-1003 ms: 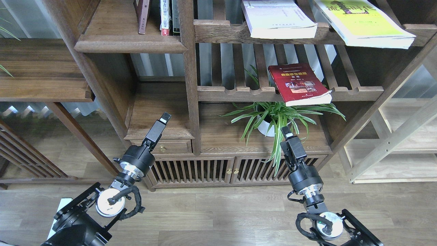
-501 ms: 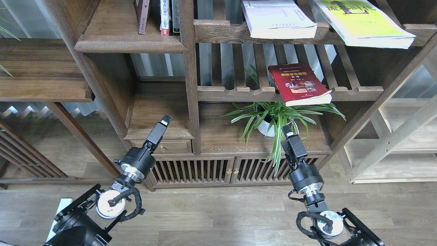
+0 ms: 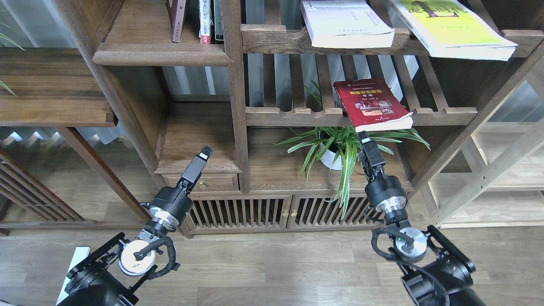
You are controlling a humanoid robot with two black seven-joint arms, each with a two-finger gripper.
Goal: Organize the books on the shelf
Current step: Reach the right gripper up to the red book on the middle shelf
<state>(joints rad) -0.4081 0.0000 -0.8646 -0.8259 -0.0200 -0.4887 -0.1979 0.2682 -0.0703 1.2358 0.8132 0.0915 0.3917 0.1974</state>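
The red book (image 3: pixel 369 102) lies flat on the slatted middle rack, its front corner hanging over the rail. The lavender-white book (image 3: pixel 346 23) and the yellow-green book (image 3: pixel 450 27) lie on the slatted rack above. The solid dark shelf (image 3: pixel 144 53) with a moulded front edge is at the upper left and holds slim upright volumes (image 3: pixel 204 21). My right gripper (image 3: pixel 364 137) points up just beneath the red book's front edge; its fingers cannot be told apart. My left gripper (image 3: pixel 206 151) hovers before the lower left compartment, empty, its fingers seen as one bar.
A potted spider plant (image 3: pixel 340 148) stands under the red book, its leaves around my right arm. A second solid board (image 3: pixel 191 131) sits above a small drawer (image 3: pixel 204 182). A pale wood rack (image 3: pixel 501 178) stands at the right. A low dark side shelf (image 3: pixel 51 85) is at the left.
My right gripper has risen and moved forward from in front of the plant to just under the red book's front edge. My left gripper has barely moved. The books are unmoved.
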